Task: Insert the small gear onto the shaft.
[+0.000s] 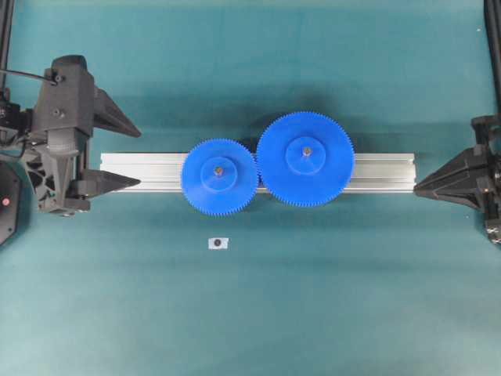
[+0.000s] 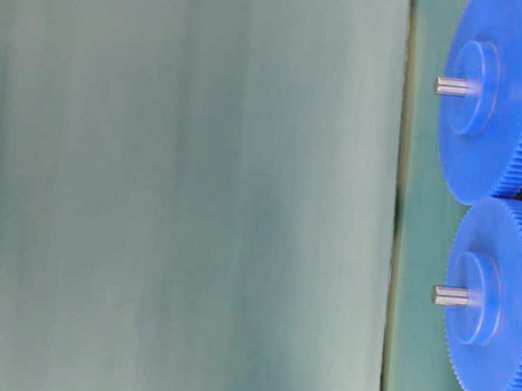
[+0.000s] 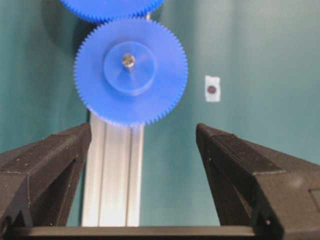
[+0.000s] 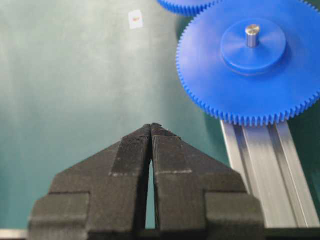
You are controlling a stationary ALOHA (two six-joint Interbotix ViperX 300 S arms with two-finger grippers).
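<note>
Small gear [image 1: 219,174] sits on rail [image 1: 383,172], its shaft [image 1: 218,169] poking through hub, teeth meshed with larger gear [image 1: 305,159]. Small tag [image 1: 218,244] lies apart on tabletop [image 1: 352,298]; you can't read its dark spot, possibly a pin. Left gripper [image 1: 139,157] spread wide, empty, at rail's end. Right gripper [image 1: 416,188] pinched closed, empty, pointing at opposite end.

A teal mat [image 1: 250,313] is spread flat across the whole work surface and fills every view. Its cloth is seen to be plain and matte, with soft shadows cast on it and a pale sheen of light across it. Black frame bars [image 1: 492,47] are seen at the upper corners of the overhead view. No wall or window can be made out.
</note>
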